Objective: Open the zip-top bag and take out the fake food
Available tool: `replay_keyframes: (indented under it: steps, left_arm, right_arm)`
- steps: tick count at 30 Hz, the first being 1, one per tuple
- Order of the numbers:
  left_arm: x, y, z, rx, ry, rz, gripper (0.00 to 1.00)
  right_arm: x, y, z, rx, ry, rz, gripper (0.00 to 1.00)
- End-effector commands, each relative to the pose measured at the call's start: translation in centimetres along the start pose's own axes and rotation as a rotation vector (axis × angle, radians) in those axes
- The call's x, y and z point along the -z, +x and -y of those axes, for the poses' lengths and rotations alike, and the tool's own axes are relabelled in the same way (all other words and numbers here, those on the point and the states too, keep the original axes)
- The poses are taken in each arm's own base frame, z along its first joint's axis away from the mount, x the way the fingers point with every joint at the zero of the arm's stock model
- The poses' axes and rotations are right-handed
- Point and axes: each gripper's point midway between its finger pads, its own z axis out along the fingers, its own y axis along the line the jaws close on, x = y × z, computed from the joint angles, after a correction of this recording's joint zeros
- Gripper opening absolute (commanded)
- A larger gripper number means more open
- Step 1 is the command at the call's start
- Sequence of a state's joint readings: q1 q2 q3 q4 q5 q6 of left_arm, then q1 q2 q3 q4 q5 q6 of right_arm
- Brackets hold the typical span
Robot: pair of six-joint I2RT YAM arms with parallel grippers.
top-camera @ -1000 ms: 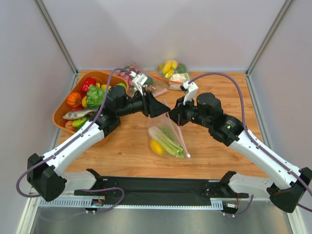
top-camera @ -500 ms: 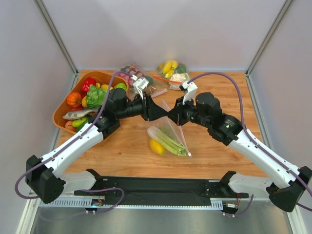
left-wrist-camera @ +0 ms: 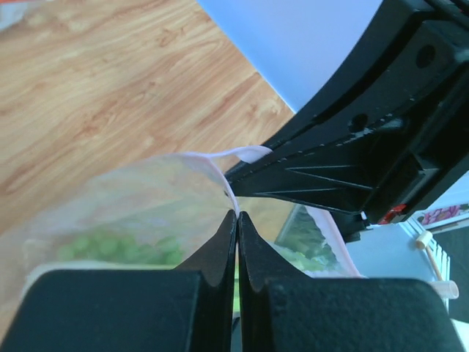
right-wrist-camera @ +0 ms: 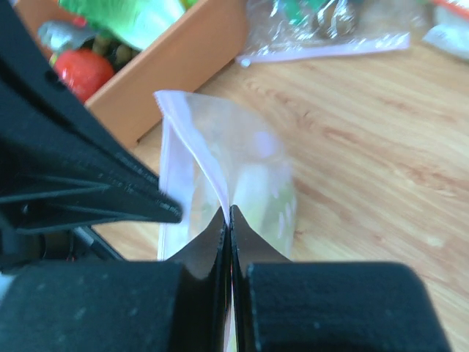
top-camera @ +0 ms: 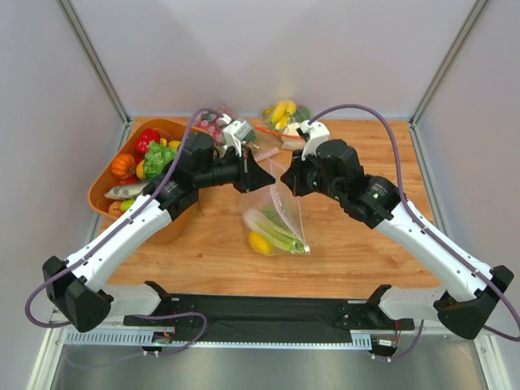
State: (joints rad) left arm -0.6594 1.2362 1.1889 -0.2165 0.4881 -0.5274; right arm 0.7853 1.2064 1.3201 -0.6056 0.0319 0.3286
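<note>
Jaws of both arms are shut on the mouth of the zip-top bag (top-camera: 281,205), one arm on each side. In the top view the left jaws and the right jaws meet near the middle of the surface (top-camera: 366,260), close together but with a small gap between their tips. The bag hangs below them. The fake food (top-camera: 273,234) lies bunched in its lower end, with a pale-green stalk and a yellow piece showing through the plastic. We cannot tell whether the bottom of the bag rests on the wood.

From the left wrist, the left jaws are pressed together on the pink zip strip (left-wrist-camera: 220,163). The strip curls up and away from the tips toward the black body of the other arm just beyond. Blurred green shows through the plastic below.

From the right wrist, the right jaws pinch the same rim from the other side, with no gap visible between them. The bag stands up in front of them, the tip of the left jaws sits just beside it, and the orange bin (right-wrist-camera: 183,59) lies behind it.

We judge this to be the opening step. Each arm holds its own lip of the mouth, and none of the food is out yet. We cannot tell whether the seal has begun to part. The next move calls for drawing the two grips steadily apart. Neither lip must slip, and the mouth has to open wide enough for one arm to reach in.
</note>
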Motion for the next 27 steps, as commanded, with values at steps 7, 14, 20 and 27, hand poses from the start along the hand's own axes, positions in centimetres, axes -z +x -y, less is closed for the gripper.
replay_keyframes:
  steps: [7,14,20,27]
  left_arm:
    - [0.1,-3.7,1.7,-0.102,0.044,-0.089,0.00]
    - [-0.7,-3.1,-0.2,-0.098,0.043,-0.136,0.00]
    - [-0.3,0.1,-3.3,-0.062,-0.041,-0.217,0.00]
    - [2.6,3.8,-9.0,-0.063,-0.359,-0.274,0.00]
  right_arm:
    - [1.8,-7.9,1.8,0.006,0.246,0.149,0.00]
    - [3.9,-8.3,3.7,0.044,0.353,0.178,0.00]
    - [4.2,-6.7,5.2,0.067,0.414,0.150,0.00]
    - [1.3,-2.6,5.6,0.055,0.397,0.049,0.00]
